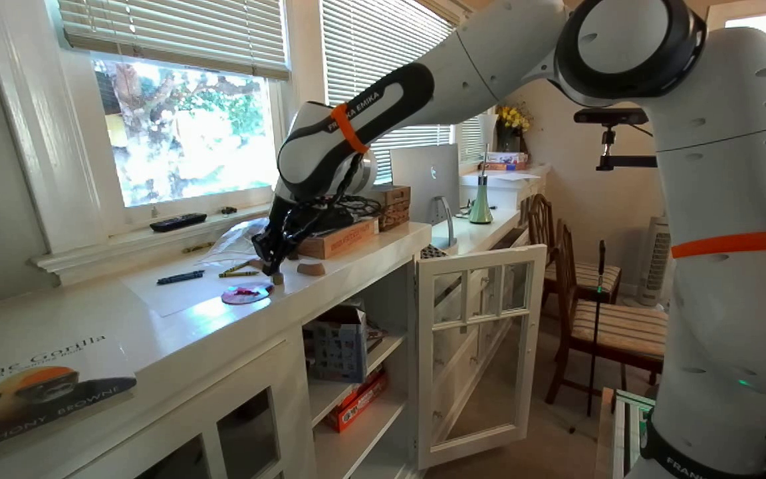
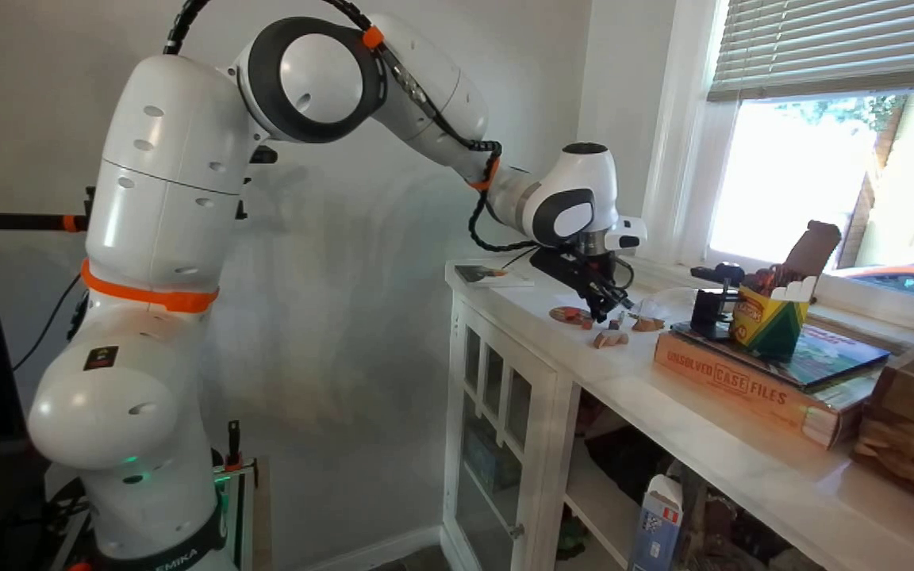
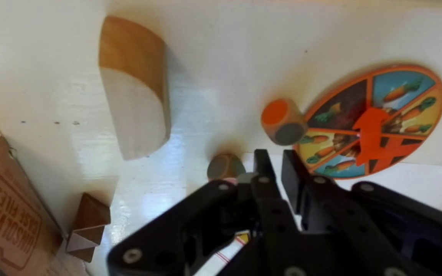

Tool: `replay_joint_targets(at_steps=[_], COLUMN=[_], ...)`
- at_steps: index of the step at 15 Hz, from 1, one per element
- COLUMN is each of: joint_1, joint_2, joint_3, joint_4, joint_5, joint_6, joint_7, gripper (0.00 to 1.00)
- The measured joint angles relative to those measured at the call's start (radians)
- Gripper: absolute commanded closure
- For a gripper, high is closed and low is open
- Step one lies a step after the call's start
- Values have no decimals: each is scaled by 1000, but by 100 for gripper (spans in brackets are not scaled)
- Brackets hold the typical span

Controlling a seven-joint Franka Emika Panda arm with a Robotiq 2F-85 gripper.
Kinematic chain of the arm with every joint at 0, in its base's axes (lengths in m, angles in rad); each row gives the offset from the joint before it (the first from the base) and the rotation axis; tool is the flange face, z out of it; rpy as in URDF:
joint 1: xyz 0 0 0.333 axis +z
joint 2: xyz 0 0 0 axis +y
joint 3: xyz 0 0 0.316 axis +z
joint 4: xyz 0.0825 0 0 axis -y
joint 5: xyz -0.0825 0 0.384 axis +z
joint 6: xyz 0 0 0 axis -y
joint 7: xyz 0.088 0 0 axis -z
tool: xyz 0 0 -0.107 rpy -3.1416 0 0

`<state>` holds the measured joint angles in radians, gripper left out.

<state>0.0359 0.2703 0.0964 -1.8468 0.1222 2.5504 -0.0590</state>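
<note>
My gripper points down just above the white countertop; its two fingers stand a narrow gap apart with nothing between them. It also shows in both exterior views. A small wooden die with orange and grey faces lies beyond the fingertips, against or beside a round carrot spinner disc with an orange arrow. The disc also shows in an exterior view. A second wooden die lies left of the fingers, partly hidden by the gripper. A half-round wooden block lies farther left.
An "Unsolved Case Files" box carries a crayon box. A wooden crate stands beside it. Crayons, markers and a book lie on the counter. A cabinet door stands open below.
</note>
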Motion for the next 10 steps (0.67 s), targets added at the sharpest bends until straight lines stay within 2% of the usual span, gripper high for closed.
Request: replay_joint_targets(at_steps=[7, 10], joint_1=[2, 3], joint_2=[-2, -3], joint_3=[2, 2], joint_4=[11, 11], joint_5=[-1, -1], joint_6=[-3, -19], joint_7=[-2, -2], gripper=[0, 0])
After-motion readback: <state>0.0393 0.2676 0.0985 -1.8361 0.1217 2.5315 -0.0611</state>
